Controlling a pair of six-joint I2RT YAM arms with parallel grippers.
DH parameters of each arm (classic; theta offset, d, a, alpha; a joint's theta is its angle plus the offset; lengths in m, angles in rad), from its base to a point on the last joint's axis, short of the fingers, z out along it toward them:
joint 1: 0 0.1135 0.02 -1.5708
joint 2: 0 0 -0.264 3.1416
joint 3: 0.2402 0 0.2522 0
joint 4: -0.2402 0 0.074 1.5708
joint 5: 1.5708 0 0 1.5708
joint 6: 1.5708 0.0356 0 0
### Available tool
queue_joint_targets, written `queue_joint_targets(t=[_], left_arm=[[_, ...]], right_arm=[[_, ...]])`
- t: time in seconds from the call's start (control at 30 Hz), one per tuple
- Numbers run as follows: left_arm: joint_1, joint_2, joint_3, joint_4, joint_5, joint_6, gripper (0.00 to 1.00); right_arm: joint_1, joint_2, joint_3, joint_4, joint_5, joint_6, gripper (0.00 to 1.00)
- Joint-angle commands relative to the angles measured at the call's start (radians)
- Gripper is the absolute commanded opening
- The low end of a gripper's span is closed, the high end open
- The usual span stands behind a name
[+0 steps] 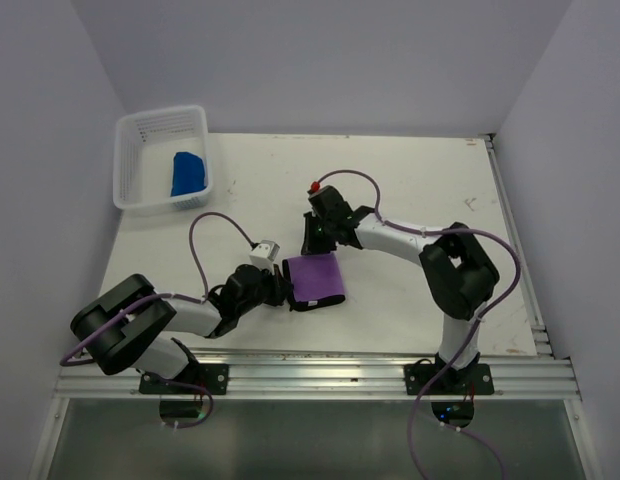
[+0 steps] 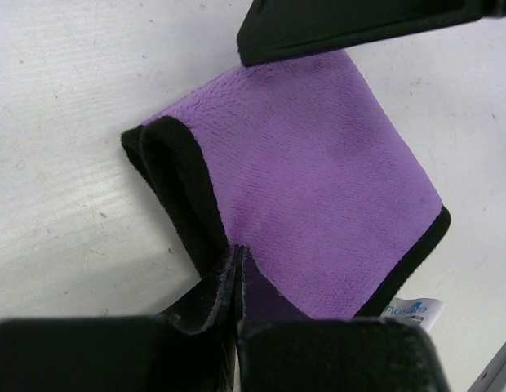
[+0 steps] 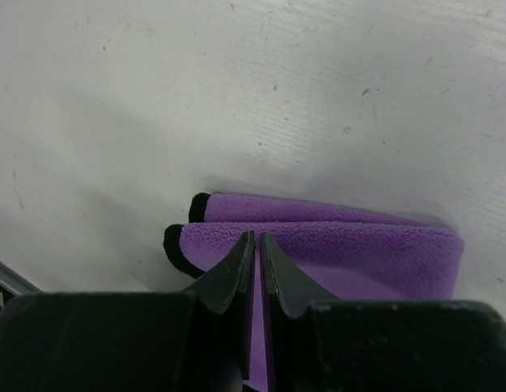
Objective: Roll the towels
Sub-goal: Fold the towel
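A purple towel (image 1: 320, 277) with black trim lies folded on the white table between the two arms. My left gripper (image 1: 283, 283) is at its left edge. In the left wrist view that gripper (image 2: 237, 253) is shut on the towel (image 2: 318, 188) where the black border curls up. My right gripper (image 1: 312, 245) is at the towel's far edge. In the right wrist view its (image 3: 257, 238) fingers are nearly shut above the towel (image 3: 359, 245), with purple cloth seen through the thin gap. A bright blue towel (image 1: 188, 175) lies bunched in the basket.
The white mesh basket (image 1: 160, 120) stands at the table's back left corner. A white label (image 2: 416, 312) sticks out of the purple towel's near edge. One black finger of the right gripper (image 2: 359, 24) crosses the top of the left wrist view.
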Motion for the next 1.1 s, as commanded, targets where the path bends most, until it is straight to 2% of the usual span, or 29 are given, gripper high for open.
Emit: queue_joint_targets(t=[0.0, 0.3, 0.6, 0.8, 1.07], left_arm=[[-0.003, -0.004, 0.005, -0.085, -0.008, 0.023, 0.00], [-0.003, -0.006, 0.001, -0.084, -0.010, 0.023, 0.00], [-0.003, -0.017, -0.002, -0.090, -0.005, 0.023, 0.00], [-0.003, -0.027, -0.008, -0.093, -0.005, 0.023, 0.00], [-0.005, -0.072, 0.001, -0.119, -0.014, 0.023, 0.00]], right_arm=[[0.012, 0.028, 0.043, 0.059, -0.037, 0.031, 0.10], [0.033, 0.060, 0.044, 0.113, -0.065, 0.056, 0.09], [0.039, 0.111, 0.066, 0.082, 0.009, 0.050, 0.10], [0.033, 0.087, 0.120, 0.026, 0.044, 0.027, 0.15], [0.021, 0.002, 0.195, -0.047, 0.081, -0.012, 0.16]])
